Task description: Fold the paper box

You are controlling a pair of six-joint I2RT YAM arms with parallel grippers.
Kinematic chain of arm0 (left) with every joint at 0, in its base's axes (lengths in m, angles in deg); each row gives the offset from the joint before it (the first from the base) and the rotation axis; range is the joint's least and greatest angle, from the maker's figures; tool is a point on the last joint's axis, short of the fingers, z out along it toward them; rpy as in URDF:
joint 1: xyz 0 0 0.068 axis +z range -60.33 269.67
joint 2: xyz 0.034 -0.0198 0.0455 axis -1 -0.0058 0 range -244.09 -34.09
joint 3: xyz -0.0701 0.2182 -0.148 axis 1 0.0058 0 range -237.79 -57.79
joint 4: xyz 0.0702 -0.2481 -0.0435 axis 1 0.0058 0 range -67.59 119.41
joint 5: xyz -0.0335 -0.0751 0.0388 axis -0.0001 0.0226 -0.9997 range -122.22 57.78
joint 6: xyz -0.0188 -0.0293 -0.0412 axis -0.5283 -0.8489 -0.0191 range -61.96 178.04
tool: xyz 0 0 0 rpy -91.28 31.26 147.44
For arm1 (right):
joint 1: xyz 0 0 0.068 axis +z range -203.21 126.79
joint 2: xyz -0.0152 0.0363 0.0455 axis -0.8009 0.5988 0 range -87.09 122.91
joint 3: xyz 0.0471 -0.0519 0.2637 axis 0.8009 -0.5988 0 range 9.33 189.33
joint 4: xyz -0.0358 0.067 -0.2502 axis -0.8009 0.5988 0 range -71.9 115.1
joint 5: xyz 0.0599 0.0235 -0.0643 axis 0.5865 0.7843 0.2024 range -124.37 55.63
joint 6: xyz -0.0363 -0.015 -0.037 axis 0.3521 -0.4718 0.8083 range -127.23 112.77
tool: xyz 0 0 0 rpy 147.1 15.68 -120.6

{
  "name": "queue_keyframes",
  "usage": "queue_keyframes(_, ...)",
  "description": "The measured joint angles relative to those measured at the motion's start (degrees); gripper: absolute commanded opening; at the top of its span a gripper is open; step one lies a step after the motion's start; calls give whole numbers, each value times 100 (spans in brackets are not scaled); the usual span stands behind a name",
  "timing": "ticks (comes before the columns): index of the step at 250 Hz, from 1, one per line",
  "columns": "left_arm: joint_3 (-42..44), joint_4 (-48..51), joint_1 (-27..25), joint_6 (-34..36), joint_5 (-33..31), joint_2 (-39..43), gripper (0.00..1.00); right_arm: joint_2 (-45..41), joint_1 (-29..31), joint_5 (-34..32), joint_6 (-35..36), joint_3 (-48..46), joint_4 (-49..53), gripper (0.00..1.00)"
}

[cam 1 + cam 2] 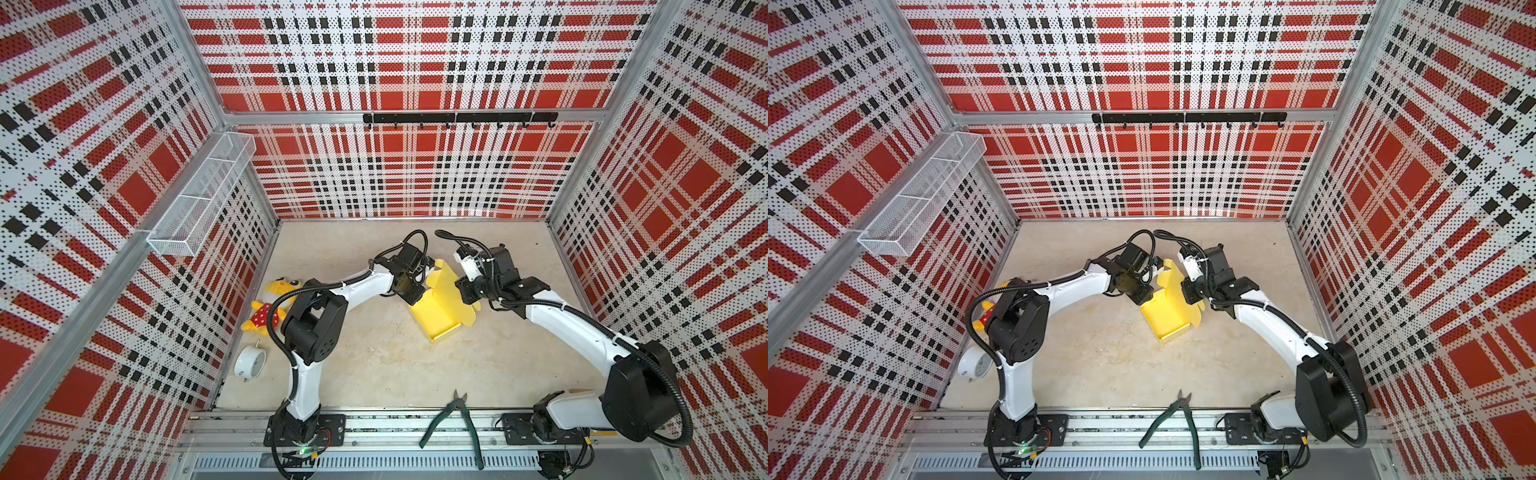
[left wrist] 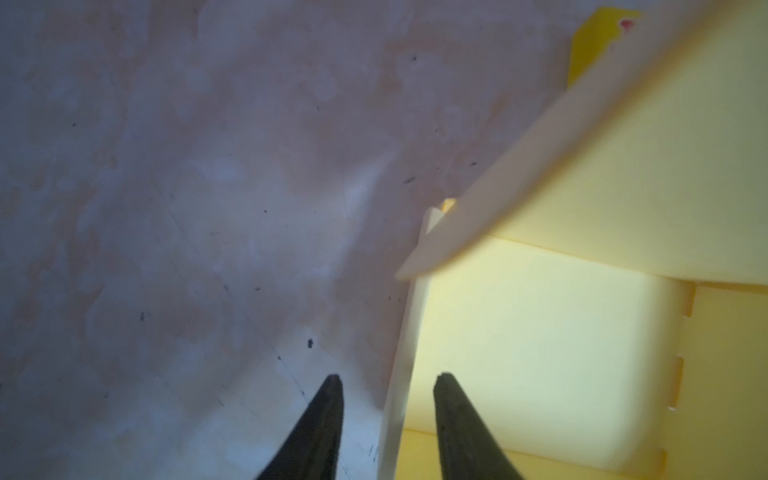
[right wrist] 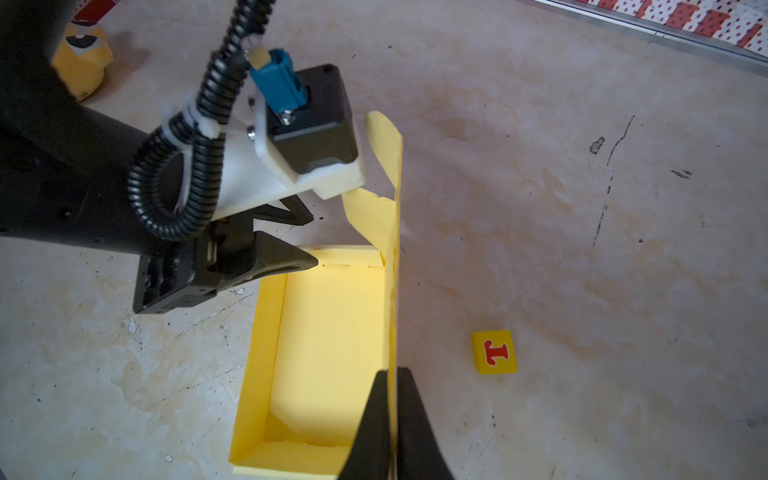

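The paper box [image 1: 436, 318] [image 1: 1169, 318] is pale yellow card, a shallow open tray lying mid-table with its lid panel standing up along one long side. My right gripper [image 3: 390, 372] is shut on the top edge of that upright lid panel [image 3: 392, 249]; in a top view it sits at the box's right side [image 1: 467, 291]. My left gripper [image 2: 388, 377] is open and straddles a short end wall [image 2: 405, 353] of the tray, one finger inside and one outside, with gaps to the card. The right wrist view shows it at the tray's far end [image 3: 309, 239].
A small yellow cube with a red letter [image 3: 493, 352] lies beside the box. A yellow plush toy [image 1: 272, 307] and a white alarm clock [image 1: 250, 360] sit at the left wall. Green pliers [image 1: 457, 419] lie on the front rail. A wire basket [image 1: 203, 195] hangs left.
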Motion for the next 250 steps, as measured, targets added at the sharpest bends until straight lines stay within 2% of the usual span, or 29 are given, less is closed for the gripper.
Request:
queue_keyframes(49,-170,157,2,111,-144,-120,32,-22,109,-157,0,-48,-31,8)
queue_keyframes(99,-306,258,-2,254,-199,-197,34,-63,160,-260,0,-79,-46,8)
queue_keyframes(144,-304,297,-42,433,-229,-197,32,-81,162,-299,0,-90,-22,8)
queue_keyframes(195,-323,380,-46,643,-295,-197,36,-81,201,-350,0,-90,-17,8)
queue_keyframes(250,-323,472,-76,800,-328,-197,27,-81,245,-374,-2,-87,-13,8)
